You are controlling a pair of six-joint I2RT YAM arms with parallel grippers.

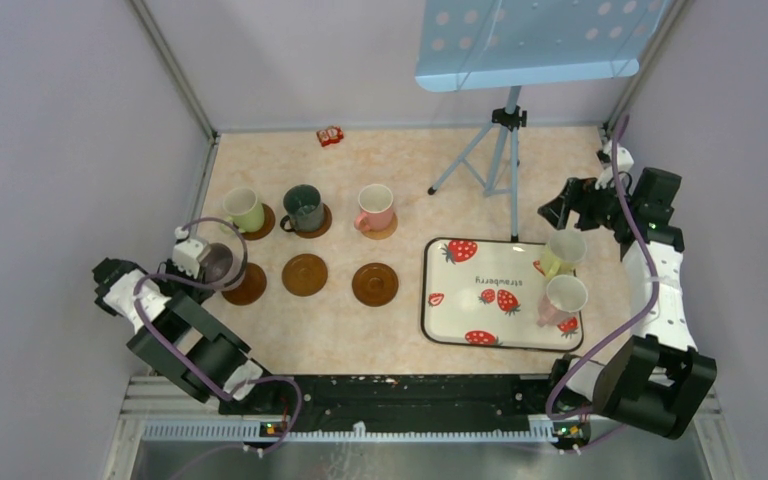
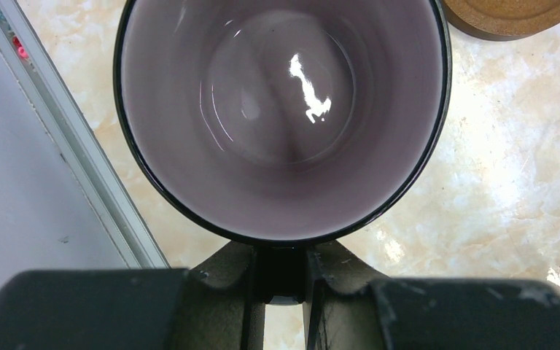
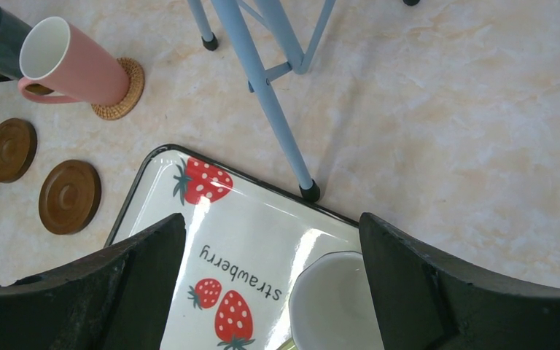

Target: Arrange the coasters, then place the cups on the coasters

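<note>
My left gripper (image 1: 202, 262) is shut on the handle of a dark cup with a mauve inside (image 2: 284, 109). It holds the cup upright at the left edge of the front-left coaster (image 1: 250, 287), whose rim shows as a coaster edge (image 2: 510, 14) beyond the cup. Two bare coasters (image 1: 305, 274) (image 1: 375, 284) complete the front row. Behind them a yellow-green cup (image 1: 245, 209), a dark green cup (image 1: 303, 207) and a pink cup (image 1: 375, 207) each stand on a coaster. My right gripper (image 3: 273, 233) is open above the table, just behind the tray's yellow-green cup.
The white strawberry tray (image 1: 460, 300) at the right holds a yellow-green cup (image 1: 563, 252) and a light pink cup (image 1: 563, 298). A blue stand's tripod (image 1: 495, 160) rises behind the tray. A small red item (image 1: 331, 136) lies by the back wall. A metal rail (image 2: 73, 146) borders the left side.
</note>
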